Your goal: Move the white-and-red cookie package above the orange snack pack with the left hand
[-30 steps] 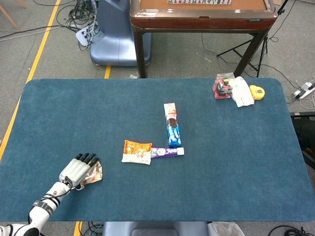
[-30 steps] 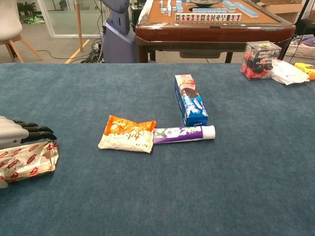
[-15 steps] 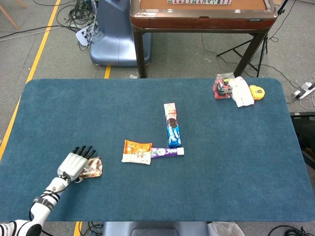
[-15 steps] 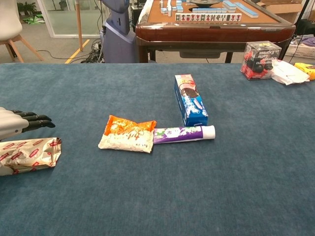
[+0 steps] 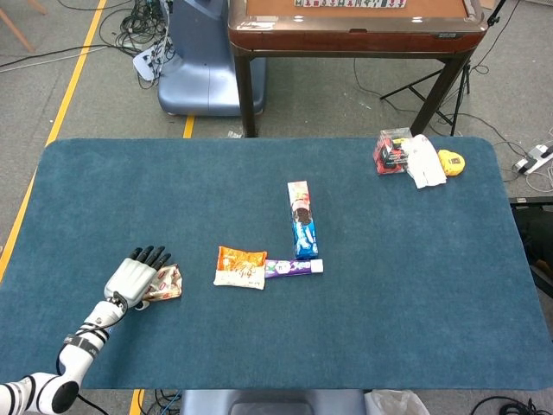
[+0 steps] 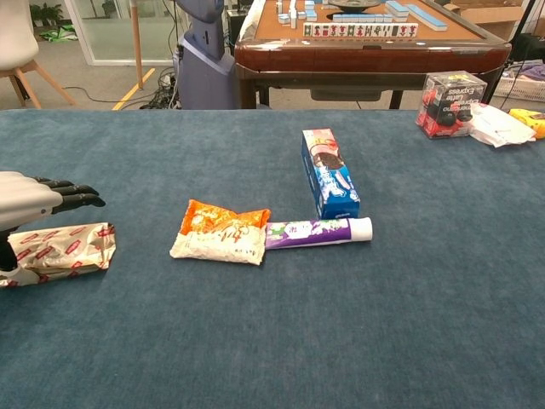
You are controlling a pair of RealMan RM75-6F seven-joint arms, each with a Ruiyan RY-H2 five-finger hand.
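Left hand carrying the cookie package toward the orange snack pack

The left hand (image 5: pixel 131 280) grasps the white-and-red cookie package (image 6: pixel 58 252) at its left end, fingers (image 6: pixel 70 194) stretched over the top and the thumb seemingly underneath; the package sits low over the blue table (image 5: pixel 406 294), well to the left of the orange snack pack (image 6: pixel 221 231). The right hand is out of both views. The target is the bare cloth on the far side of the snack pack, left of the blue cookie box (image 6: pixel 328 173). To do this well, I judge the hand should lift enough to clear the snack pack, travel right and away from the robot, then lower flat without nudging the purple tube (image 6: pixel 317 231).
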